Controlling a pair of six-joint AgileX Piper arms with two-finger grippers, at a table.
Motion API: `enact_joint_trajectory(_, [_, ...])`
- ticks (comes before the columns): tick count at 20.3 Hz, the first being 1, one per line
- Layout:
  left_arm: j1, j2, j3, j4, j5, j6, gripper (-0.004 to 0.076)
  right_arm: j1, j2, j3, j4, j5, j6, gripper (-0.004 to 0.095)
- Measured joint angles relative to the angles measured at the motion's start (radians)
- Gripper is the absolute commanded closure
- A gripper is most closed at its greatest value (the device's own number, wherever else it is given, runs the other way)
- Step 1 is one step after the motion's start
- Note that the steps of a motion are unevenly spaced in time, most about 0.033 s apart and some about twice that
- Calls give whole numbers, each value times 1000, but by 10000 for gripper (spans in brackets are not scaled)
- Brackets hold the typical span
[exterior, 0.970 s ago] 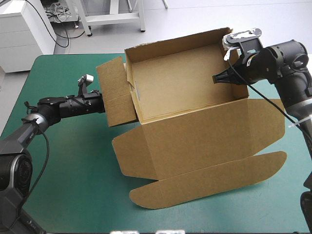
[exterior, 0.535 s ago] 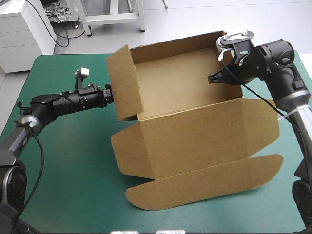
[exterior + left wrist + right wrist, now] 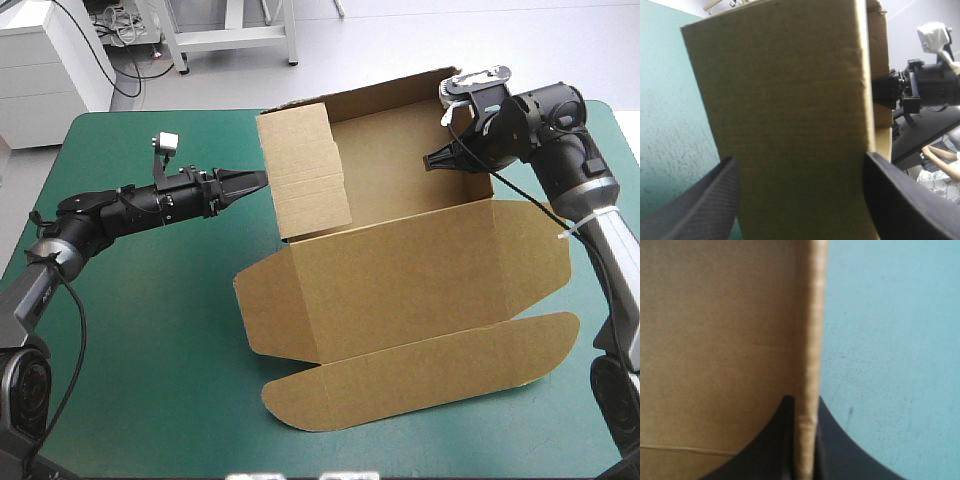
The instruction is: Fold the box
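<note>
The brown box (image 3: 400, 280) stands half-formed at the table's middle, back wall up and lid panels lying flat toward the front. Its left side flap (image 3: 305, 170) is folded in over the tray. My left gripper (image 3: 255, 181) points at that flap's outer face; in the left wrist view the flap (image 3: 790, 125) fills the space ahead, and the left gripper (image 3: 800, 210) is open, one black finger (image 3: 700, 205) on each side. My right gripper (image 3: 432, 160) is shut on the box's right wall. That wall's edge (image 3: 810, 340) runs up between its fingers (image 3: 805, 440).
The rounded lid flap (image 3: 420, 370) reaches toward the table's front edge. Bare teal-green cover (image 3: 150, 320) lies left of the box and under the left arm. Cover (image 3: 890, 340) also shows outside the right wall.
The left side flap has swung from sticking outward to folded in over the tray. My left gripper has risen. The right gripper holds the right wall and has shifted slightly left.
</note>
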Motion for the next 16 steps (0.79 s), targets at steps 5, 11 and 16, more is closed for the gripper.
enact_joint_trajectory(5, [0, 0, 0, -23, 7, 0, 232, 0, 0, 0, -13, -7, 0, 930])
enact_joint_trajectory(11, [0, -32, 0, -23, 7, -3, 232, 0, 17, 0, -2, -14, 1, 927])
enact_joint_trajectory(16, [0, -119, 0, 49, -92, -89, 285, 26, 74, 0, 38, -33, 2, 927])
